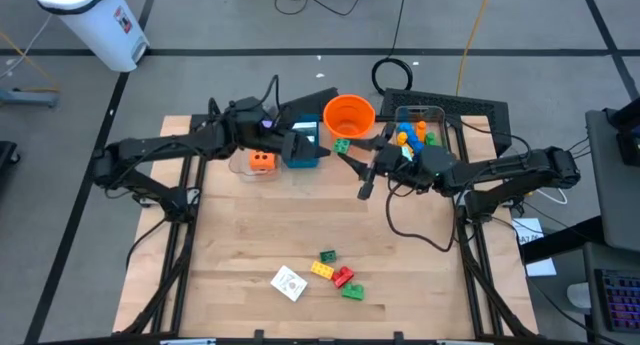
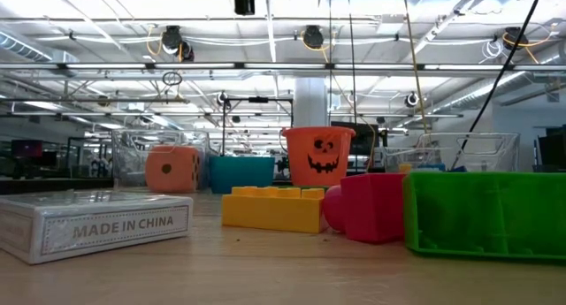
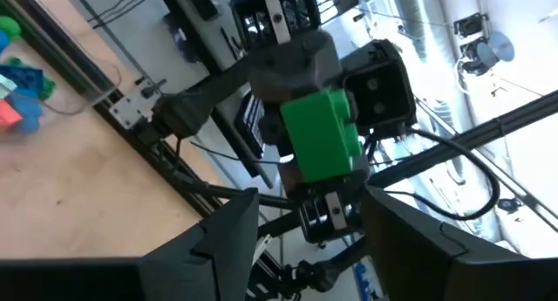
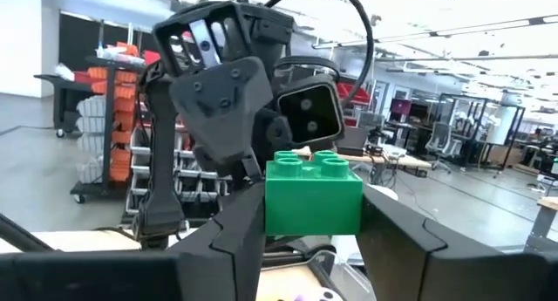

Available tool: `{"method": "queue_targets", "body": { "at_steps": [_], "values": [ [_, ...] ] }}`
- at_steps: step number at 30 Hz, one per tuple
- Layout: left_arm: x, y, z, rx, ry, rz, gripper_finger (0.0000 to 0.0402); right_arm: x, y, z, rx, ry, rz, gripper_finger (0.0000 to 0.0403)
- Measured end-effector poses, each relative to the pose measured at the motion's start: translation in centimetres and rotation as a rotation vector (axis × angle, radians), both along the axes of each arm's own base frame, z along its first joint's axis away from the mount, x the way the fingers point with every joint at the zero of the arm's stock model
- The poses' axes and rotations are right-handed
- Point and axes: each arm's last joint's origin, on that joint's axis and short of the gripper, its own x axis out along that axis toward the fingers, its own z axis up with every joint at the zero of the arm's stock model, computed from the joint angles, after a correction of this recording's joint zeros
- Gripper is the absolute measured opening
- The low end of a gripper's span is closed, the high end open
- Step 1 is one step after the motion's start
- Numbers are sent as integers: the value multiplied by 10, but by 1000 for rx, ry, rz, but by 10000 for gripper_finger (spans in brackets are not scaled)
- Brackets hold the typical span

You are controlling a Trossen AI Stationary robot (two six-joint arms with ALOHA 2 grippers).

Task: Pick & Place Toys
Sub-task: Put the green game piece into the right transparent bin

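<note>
The two arms are meeting in the air over the back of the table, just in front of the orange bucket (image 1: pixel 349 113) and the teal box (image 1: pixel 303 150). The right gripper (image 4: pixel 312 218) is squeezing a green brick (image 4: pixel 312 196) between its two fingers and holding it up off the wood. The left gripper (image 3: pixel 309 240) is pointing right at it, nose to nose. Its fingers are standing wide apart with nothing in them, and the brick is sitting just ahead of them, not between them yet as far as I can tell.

So I think one arm is handing the brick over to the other. The picking up is done, but the putting down is not.

Next, I think the left gripper is going to need to slide forward until the brick is between its fingers. Then it has to pinch the sides that are free. Only after that should the right gripper let go. If it lets go too soon, the brick is likely going to drop onto the table.

More toys are waiting. An orange die (image 1: pixel 262 160) is sitting in a clear bin (image 1: pixel 240 163) by the left arm. Some rounded toys are lying in another clear bin (image 1: pixel 418 113) by the right arm. At the front of the table, a yellow brick (image 2: pixel 272 208), a red brick (image 2: pixel 376 208) and another green one (image 2: pixel 482 212) are lying close together, with a pack of cards (image 2: pixel 97 221) just beside them.
</note>
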Motion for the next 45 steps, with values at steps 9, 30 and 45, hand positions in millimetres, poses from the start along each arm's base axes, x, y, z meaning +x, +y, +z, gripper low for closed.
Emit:
{"method": "queue_targets", "body": {
  "at_steps": [9, 30, 45],
  "values": [
    [14, 6, -2, -78, -90, -25, 212, 2, 0, -3, -2, 16, 1, 150],
    [26, 14, -9, -165, -126, -114, 211, 3, 0, -6, -28, 70, 0, 144],
    [26, 15, -10, -164, -107, -117, 211, 3, 0, -7, -30, 79, -2, 147]
  ]
}}
